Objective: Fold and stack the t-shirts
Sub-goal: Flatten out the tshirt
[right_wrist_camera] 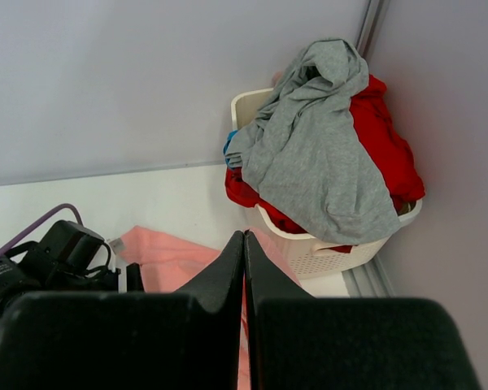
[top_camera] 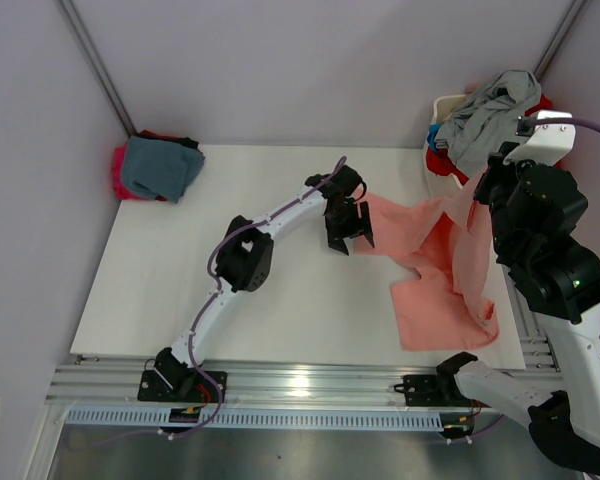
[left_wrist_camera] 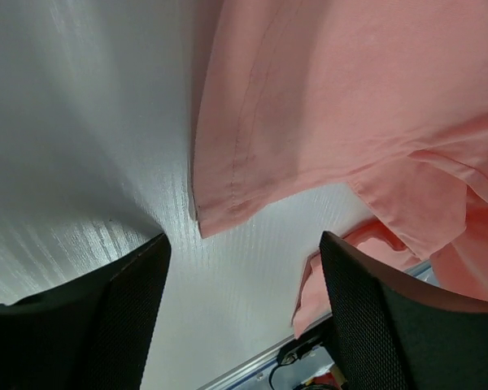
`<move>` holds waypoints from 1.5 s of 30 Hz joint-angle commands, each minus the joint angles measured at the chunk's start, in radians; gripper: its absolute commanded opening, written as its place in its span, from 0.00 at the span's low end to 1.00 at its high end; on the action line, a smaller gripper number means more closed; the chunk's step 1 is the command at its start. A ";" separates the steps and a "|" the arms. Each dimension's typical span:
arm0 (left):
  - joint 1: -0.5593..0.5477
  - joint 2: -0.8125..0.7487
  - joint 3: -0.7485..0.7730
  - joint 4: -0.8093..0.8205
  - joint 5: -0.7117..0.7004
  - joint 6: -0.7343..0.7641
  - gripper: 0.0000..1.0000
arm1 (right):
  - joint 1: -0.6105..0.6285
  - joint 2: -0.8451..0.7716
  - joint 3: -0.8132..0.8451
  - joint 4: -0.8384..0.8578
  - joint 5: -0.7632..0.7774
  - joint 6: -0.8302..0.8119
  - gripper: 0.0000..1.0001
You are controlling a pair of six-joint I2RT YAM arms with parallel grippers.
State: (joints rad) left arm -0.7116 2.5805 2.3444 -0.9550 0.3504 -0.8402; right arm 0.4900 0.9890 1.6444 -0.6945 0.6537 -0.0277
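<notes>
Right tool (right_wrist_camera: 244,244) pinching pink shirt (right_wrist_camera: 167,256); grey shirt (right_wrist_camera: 317,154) heaped over basket (right_wrist_camera: 325,256).

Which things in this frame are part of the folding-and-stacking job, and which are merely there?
Job: salmon-pink t-shirt spread on the table; teal-blue shirt topping the folded corner pile; grey shirt and red shirt heaped in the basket.
Merely there: white laundry basket; table; aluminium rail.

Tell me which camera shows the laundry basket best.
Right wrist: the basket shows rim and slotted wall under the grey shirt and red shirt. Top view catches only its rim and part of its wall; left wrist, nothing.
</notes>
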 commanded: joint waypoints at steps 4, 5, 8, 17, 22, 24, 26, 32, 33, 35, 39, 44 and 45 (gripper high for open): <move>-0.008 -0.034 -0.047 0.015 0.012 -0.040 0.72 | 0.007 -0.012 0.038 0.027 -0.003 -0.024 0.00; -0.008 -0.031 -0.033 0.007 0.012 -0.051 0.69 | 0.007 -0.012 0.038 0.026 -0.005 -0.024 0.00; -0.008 0.010 0.047 -0.050 0.009 -0.071 0.52 | 0.007 -0.015 0.045 0.027 -0.002 -0.026 0.00; -0.008 0.041 0.099 -0.080 0.015 -0.148 0.28 | 0.009 -0.018 0.064 0.026 -0.009 -0.026 0.00; -0.008 0.040 0.096 -0.079 0.018 -0.145 0.01 | 0.007 -0.020 0.074 0.021 -0.017 -0.026 0.00; -0.008 0.037 0.079 -0.068 0.022 -0.137 0.00 | 0.009 -0.021 0.074 0.015 -0.019 -0.025 0.00; -0.008 0.011 0.037 -0.044 0.028 -0.126 0.00 | 0.007 -0.023 0.074 0.003 -0.028 -0.015 0.00; 0.000 -0.057 -0.082 -0.014 -0.011 -0.089 0.00 | 0.009 -0.035 0.051 -0.011 -0.045 0.009 0.00; 0.004 -0.057 -0.083 -0.025 -0.016 -0.082 0.00 | 0.007 -0.038 0.048 -0.013 -0.046 0.014 0.00; 0.017 -0.072 -0.100 -0.045 -0.031 -0.071 0.00 | 0.007 -0.049 0.026 -0.011 -0.060 0.023 0.00; 0.040 -0.141 -0.229 -0.002 -0.040 -0.033 0.00 | 0.007 -0.067 -0.047 -0.028 -0.082 0.074 0.00; 0.009 -0.411 -0.597 0.277 -0.200 0.111 0.00 | 0.007 -0.119 -0.296 0.067 -0.022 0.089 0.00; -0.003 -0.568 -0.667 0.362 -0.220 0.133 0.00 | 0.007 -0.116 -0.369 0.081 -0.011 0.095 0.00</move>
State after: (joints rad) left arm -0.6918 2.3089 1.8492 -0.8028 0.2573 -0.8219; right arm 0.4927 0.8642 1.3975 -0.6781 0.6056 0.0387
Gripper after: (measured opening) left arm 0.003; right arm 0.003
